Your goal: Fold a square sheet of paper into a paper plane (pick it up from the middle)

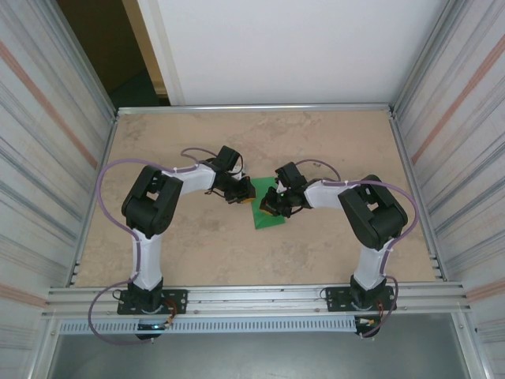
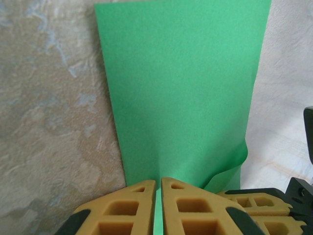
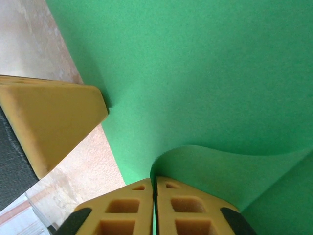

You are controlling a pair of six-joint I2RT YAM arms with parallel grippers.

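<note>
Beige worktop (image 1: 331,142) is carrying the square sheet of paper (image 1: 268,219) | left pincer (image 2: 158,182) is pinching its edge | right pincer (image 3: 154,180) is clenching its curled fold just beside

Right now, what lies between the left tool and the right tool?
The square sheet of paper spans that gap in the top view; left tool and right tool each pinch it.

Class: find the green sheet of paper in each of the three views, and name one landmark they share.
Top external: green sheet of paper at table centre.
Left wrist: centre, a tall strip from the top edge down.
Right wrist: covers top and right, edge curled up at bottom.
Shared landmark: beige marbled tabletop bordering it.
</note>
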